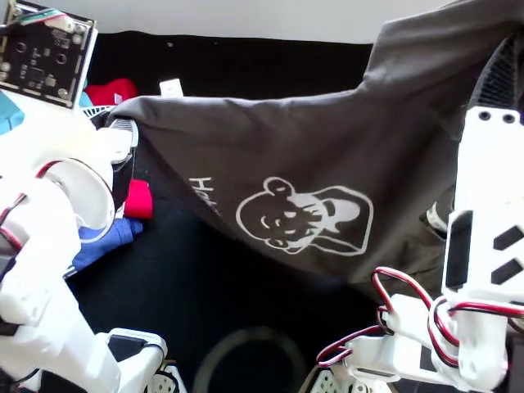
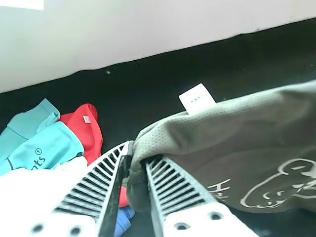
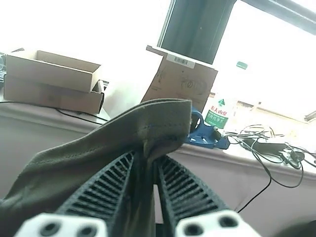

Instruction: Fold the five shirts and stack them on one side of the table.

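left jaws and right jaws each pinch the grey shirt (image 1: 327, 147), stretched above the black table (image 1: 196, 278).

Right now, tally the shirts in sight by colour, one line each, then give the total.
grey shirt: 1
red shirt: 1
teal shirt: 1, as far as its folds let me tell
blue shirt: 1
white shirt: 1
Total: 5 shirts in sight
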Controlling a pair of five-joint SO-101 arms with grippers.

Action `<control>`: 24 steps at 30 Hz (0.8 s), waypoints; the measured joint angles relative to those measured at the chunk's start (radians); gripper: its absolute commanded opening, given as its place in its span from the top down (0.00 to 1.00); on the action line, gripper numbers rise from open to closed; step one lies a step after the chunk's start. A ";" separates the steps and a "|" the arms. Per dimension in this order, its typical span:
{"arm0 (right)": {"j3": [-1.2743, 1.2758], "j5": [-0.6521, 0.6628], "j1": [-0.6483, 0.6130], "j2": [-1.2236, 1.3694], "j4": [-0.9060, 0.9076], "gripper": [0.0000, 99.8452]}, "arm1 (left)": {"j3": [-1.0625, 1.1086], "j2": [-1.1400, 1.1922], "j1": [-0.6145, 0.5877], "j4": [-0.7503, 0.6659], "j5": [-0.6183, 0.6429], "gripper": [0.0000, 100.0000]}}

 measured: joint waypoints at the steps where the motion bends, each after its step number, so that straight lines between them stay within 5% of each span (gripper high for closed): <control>1: 0.008 0.000 0.000 -0.002 -0.015 0.99 | 0.017 0.000 0.000 0.000 0.000 0.99; 9: 0.129 0.000 0.000 -0.003 -0.183 0.99 | 0.135 -0.009 0.000 0.000 0.000 0.99; 24: 0.137 0.000 0.002 -0.253 -0.189 0.99 | 0.140 -0.348 -0.006 0.000 -0.006 0.99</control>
